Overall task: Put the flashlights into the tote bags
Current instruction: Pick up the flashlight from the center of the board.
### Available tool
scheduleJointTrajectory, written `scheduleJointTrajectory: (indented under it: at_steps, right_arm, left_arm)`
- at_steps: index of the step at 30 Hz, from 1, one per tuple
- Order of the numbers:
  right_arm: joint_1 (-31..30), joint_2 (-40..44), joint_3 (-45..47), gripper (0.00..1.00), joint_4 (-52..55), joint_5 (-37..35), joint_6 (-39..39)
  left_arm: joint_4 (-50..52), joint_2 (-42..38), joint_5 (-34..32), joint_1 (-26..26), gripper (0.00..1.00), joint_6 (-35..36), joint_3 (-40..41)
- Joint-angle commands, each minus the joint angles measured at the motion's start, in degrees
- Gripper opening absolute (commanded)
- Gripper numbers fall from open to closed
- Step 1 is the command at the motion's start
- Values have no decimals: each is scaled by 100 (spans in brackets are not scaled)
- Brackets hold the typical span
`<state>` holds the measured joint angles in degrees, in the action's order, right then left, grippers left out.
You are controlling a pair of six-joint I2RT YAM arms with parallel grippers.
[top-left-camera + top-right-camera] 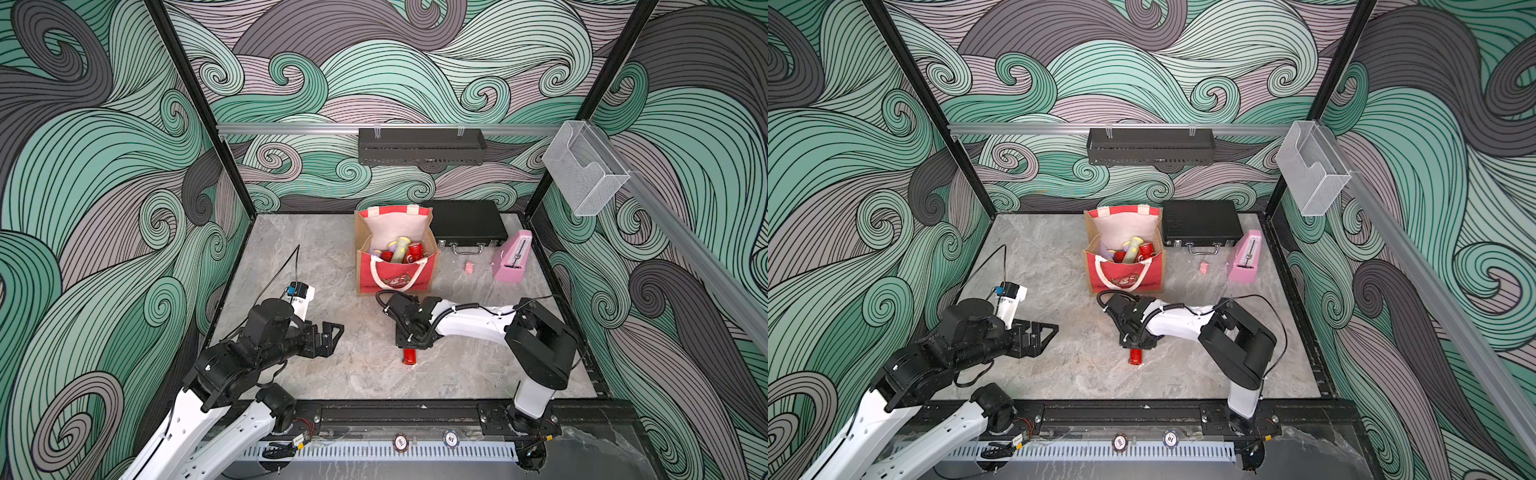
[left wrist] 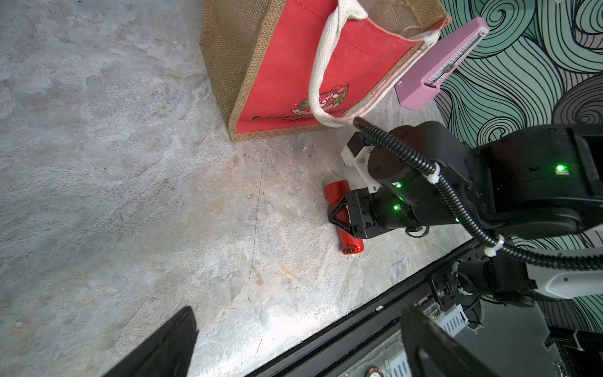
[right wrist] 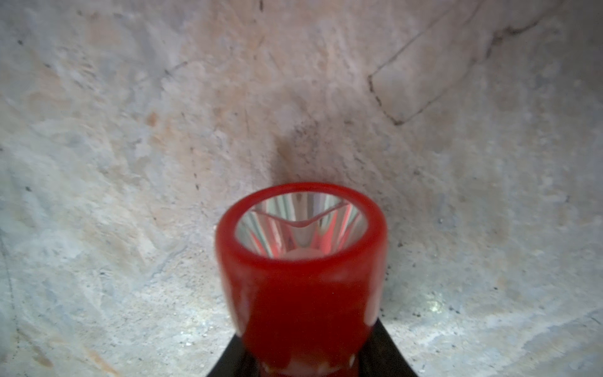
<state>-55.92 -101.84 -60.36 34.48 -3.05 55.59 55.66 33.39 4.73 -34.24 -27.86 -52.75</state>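
Note:
A red flashlight lies on the marble table in front of the tote bag. My right gripper points down over it, its jaws pressed against both sides of the body; head and tail of the flashlight stick out. The bag stands upright and open, with several flashlights inside: red, lilac and pale green. My left gripper hovers open and empty at the table's left.
A black hard case lies behind the bag to the right, with a pink metronome and a small pink scrap beside it. On the back rail hangs a black basket; a clear holder hangs at the right.

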Motion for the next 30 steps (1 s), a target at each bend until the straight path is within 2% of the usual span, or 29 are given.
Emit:
scheduleJointTrajectory:
  at_steps: [1,10,18,30]
  right_arm:
    - [-13,-23,226,30,498,-169,152]
    - [-230,377,178,13,781,-497,-27]
    - [-605,1195,262,1,986,-943,-176]
    - [-982,2625,-738,0,2207,-2169,-518]
  left_arm:
    - [-101,-34,54,7,99,39,-148]
    - [-95,-66,123,9,99,51,-120]
    - [-331,43,168,12,99,35,-78]
    - [-1086,397,373,13,99,48,41]
